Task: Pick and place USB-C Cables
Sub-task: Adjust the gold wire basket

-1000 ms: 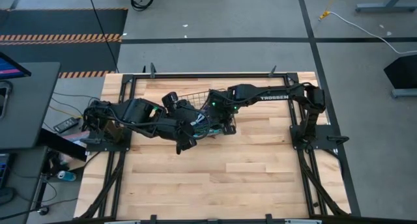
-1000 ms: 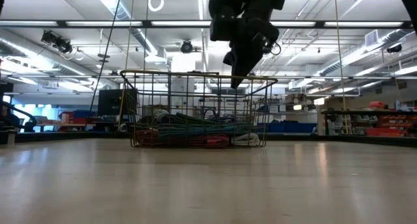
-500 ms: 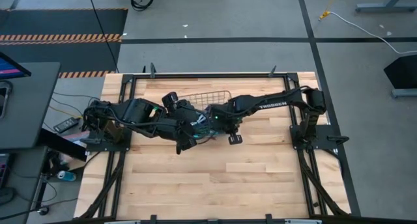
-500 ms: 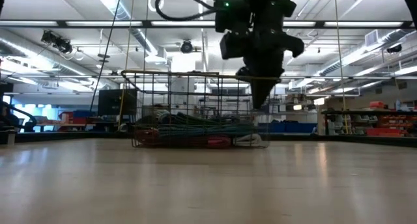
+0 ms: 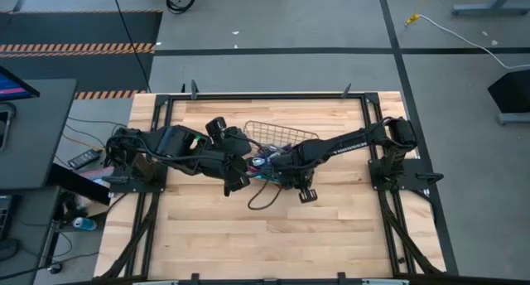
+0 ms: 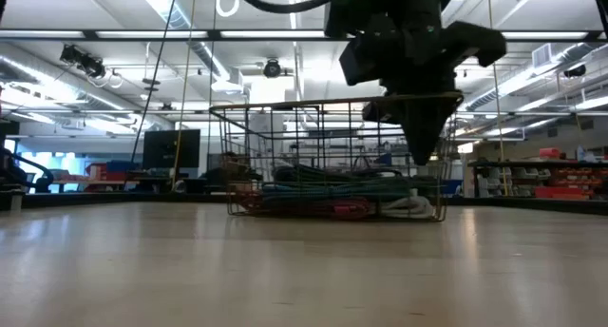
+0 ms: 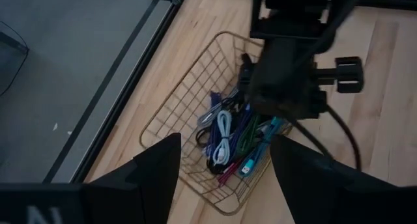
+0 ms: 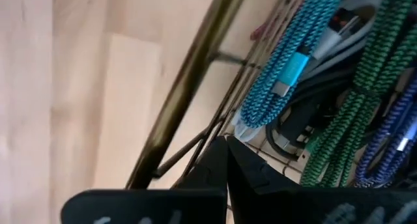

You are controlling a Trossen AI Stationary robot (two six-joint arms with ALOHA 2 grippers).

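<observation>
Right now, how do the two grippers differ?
The left gripper has its fingers spread wide, hovering over the wire basket. The right gripper has its fingers pressed shut at the basket's rim, beside the teal cable. Neither visibly holds a cable; both are dark and work at the same basket.

Cables (image 7: 231,142) in basket (image 7: 171,107), mid-table (image 5: 248,243)

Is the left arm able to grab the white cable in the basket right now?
Probably not yet. The left gripper is open above the wire basket, but the right arm hangs over the cables, right beside the white cable.
</observation>
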